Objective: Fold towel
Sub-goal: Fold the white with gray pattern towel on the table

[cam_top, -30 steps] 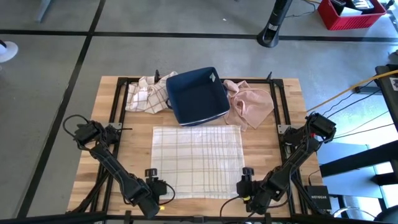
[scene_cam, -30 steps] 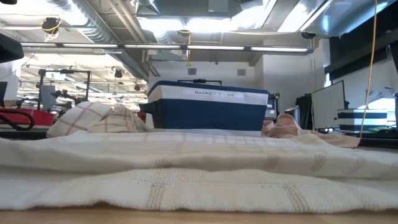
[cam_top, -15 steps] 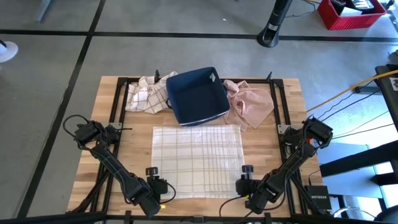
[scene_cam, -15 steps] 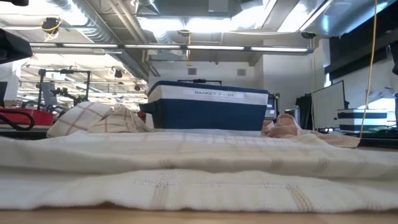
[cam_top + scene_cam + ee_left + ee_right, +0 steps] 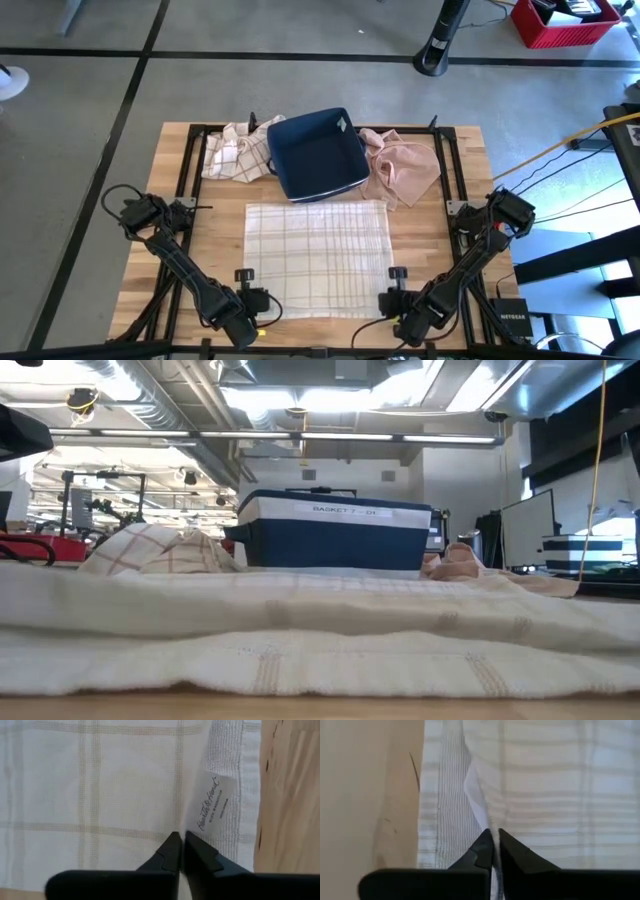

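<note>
Towel (image 5: 318,258): you have a white cloth with faint tan checks lying spread flat on the worktop (image 5: 465,175), in the middle of its near half; in the low view (image 5: 320,630) it fills the foreground in low ripples.
Left gripper (image 5: 262,303): you find it at the towel's near left corner; in the left wrist view (image 5: 181,849) its fingers (image 5: 169,854) are pressed together, pinching the cloth beside the sewn-in label (image 5: 210,802).
Right gripper (image 5: 392,300): it sits at the towel's near right corner; in the right wrist view (image 5: 495,847) its fingers (image 5: 512,852) have nipped a raised fold of the towel's edge, with only the cloth between them.
Basket (image 5: 315,152): a dark blue tub just beyond the towel's far edge, slightly turned; the low view (image 5: 335,532) shows a white rim and a label strip.
Checked cloth (image 5: 235,150): crumpled, cream with reddish lines, touching the basket's left side.
Pink cloth (image 5: 405,168): bunched up at the basket's right, its near edge close to the towel's far right corner.
Floor (image 5: 90,110): grey, all around the worktop.
</note>
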Motion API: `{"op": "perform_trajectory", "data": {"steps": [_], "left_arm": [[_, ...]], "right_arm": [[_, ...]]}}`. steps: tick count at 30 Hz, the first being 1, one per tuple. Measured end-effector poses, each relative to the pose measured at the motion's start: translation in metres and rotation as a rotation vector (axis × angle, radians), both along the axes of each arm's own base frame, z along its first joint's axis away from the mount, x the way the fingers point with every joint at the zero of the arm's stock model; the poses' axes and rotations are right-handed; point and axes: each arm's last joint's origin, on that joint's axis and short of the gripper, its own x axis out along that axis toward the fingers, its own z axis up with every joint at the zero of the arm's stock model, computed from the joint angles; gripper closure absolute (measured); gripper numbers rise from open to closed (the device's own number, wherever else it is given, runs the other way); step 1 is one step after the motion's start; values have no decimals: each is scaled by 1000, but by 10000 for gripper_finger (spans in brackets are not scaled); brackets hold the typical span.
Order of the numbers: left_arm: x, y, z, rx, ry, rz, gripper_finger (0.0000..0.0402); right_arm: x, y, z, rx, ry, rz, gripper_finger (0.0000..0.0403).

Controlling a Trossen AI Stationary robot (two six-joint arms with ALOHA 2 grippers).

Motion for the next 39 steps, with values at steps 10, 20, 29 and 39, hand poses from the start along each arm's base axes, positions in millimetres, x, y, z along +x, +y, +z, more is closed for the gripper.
{"op": "perform_trajectory", "data": {"steps": [10, 20, 29, 39], "left_arm": [[-3, 7, 52, 77, -46, 23, 400], [-19, 76, 170, 421, -361, 149, 400], [-44, 141, 219, 490, -437, 231, 400], [-57, 152, 235, 462, -491, 195, 400]], "right_arm": [[9, 6, 65, -220, -17, -12, 397], [9, -63, 152, -469, -226, -255, 399], [-2, -144, 210, -459, -304, -397, 400], [-10, -165, 231, -430, -358, -385, 401]]}}
